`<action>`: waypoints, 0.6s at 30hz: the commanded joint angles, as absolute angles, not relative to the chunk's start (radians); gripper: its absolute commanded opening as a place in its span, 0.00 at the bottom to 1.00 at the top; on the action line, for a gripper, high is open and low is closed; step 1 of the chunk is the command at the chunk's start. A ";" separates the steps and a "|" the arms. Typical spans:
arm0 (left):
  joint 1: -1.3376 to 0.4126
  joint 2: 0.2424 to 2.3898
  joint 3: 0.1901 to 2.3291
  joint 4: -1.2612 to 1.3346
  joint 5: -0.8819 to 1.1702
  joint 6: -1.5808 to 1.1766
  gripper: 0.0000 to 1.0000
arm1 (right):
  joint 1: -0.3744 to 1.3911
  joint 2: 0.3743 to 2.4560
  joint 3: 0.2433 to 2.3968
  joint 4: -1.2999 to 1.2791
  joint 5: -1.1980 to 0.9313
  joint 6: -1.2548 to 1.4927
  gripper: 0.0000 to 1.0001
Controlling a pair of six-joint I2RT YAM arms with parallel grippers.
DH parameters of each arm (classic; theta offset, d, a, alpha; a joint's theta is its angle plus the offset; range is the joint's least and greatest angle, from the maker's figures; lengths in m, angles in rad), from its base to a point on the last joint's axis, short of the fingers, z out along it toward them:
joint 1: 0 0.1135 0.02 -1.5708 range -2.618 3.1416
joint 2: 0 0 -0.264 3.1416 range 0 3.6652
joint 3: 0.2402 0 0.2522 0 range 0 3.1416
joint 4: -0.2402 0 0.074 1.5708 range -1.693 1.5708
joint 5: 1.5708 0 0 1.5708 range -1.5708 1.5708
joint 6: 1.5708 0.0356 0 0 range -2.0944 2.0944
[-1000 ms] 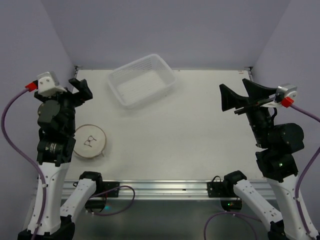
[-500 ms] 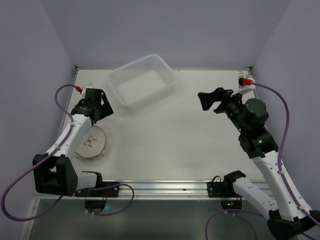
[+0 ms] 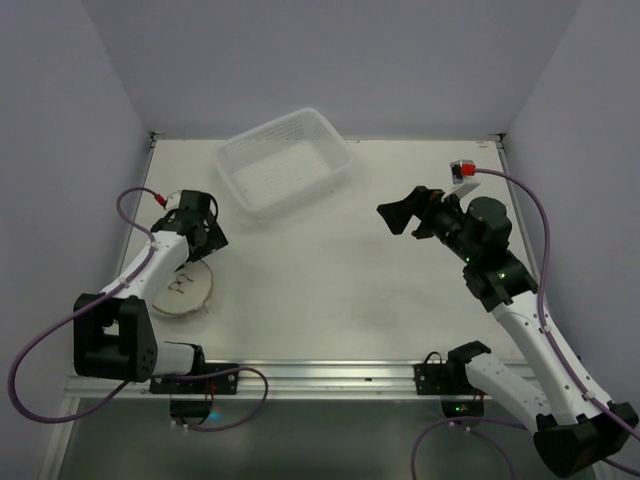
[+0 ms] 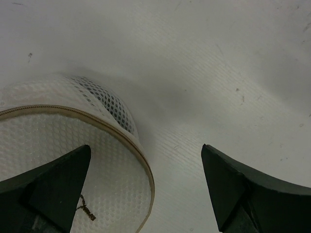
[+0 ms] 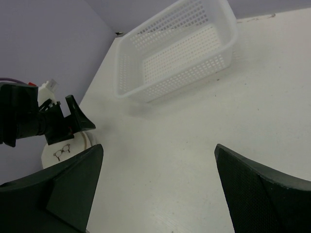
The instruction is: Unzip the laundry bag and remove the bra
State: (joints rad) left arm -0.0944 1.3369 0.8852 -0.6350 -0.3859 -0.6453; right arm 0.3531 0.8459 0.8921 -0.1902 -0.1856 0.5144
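laundry bag point(image 3: 180, 290): flat on table point(image 3: 330, 300), near-left of basket point(image 3: 300, 190), well apart, drawn face up | bra: not visible, can't tell | left gripper point(image 3: 203, 243): jaws wide, nothing held, between basket and bag, over bag's far rim | right gripper point(image 3: 405, 212): jaws wide, nothing held, right of basket, above table

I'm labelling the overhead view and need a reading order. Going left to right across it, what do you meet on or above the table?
laundry bag → white basket → right tool
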 commanded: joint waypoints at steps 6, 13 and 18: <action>-0.100 1.296 0.884 -0.713 -0.503 -0.698 1.00 | 0.356 0.857 0.856 -0.117 -0.281 0.549 0.99; -0.100 1.336 0.832 -0.724 -0.505 -0.722 1.00 | 0.356 0.851 0.847 -0.112 -0.279 0.548 0.99; -0.100 1.371 0.795 -0.678 -0.489 -0.730 0.91 | 0.359 0.845 0.830 -0.103 -0.287 0.551 0.99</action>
State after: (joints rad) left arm -0.0944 1.3487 0.8200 -0.7006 -0.4587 -0.6933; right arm 0.3534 0.8604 0.8440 -0.1444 -0.2584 0.5396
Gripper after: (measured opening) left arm 0.932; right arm 0.986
